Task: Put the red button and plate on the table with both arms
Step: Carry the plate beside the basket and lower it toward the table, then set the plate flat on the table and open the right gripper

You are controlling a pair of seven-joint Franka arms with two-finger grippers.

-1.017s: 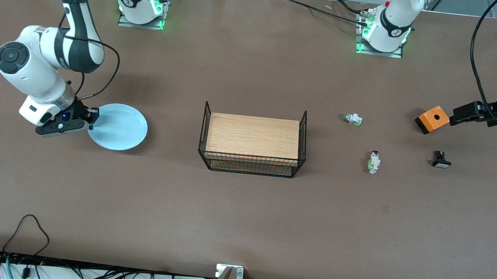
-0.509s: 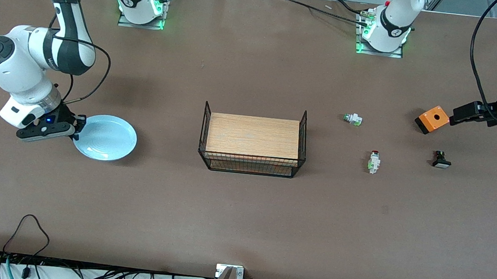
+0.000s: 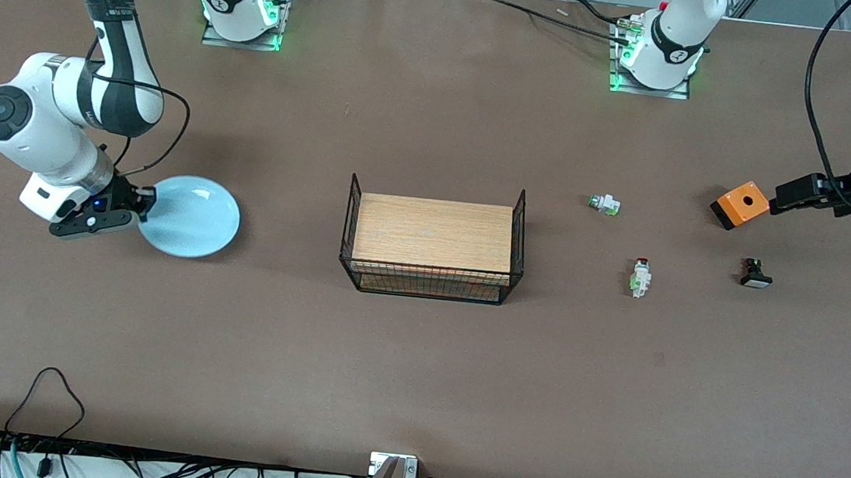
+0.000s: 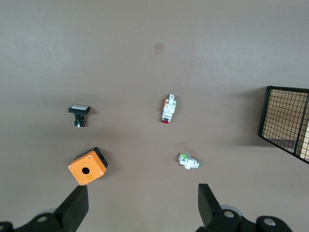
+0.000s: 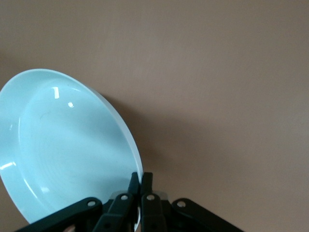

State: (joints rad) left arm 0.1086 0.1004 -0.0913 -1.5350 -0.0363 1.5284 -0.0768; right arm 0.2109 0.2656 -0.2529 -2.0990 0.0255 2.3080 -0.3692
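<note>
My right gripper [image 3: 138,205] is clenched on the rim of the pale blue plate [image 3: 191,216], pinching it at the plate's nine o'clock edge in the front view; in the right wrist view the fingers [image 5: 140,186] meet tight on the thin rim, and the plate looks tilted, its free edge up off the table [image 3: 413,363]. I judge a rim pinch is the only hold a shallow plate offers, so the tilt is the price of it. The plate is at the right arm's end, well apart from the wood-topped wire basket [image 3: 432,247] at its three o'clock, with bare brown surface at six o'clock to lower it flat. My left gripper [image 4: 140,205] hangs released, fingers wide, over the orange button box [image 3: 741,205] and waits. The red button [image 3: 640,276] already lies on the table, at the box's seven o'clock, between the white capless switch [image 3: 604,204] and the black button [image 3: 755,274], with room around it.
</note>
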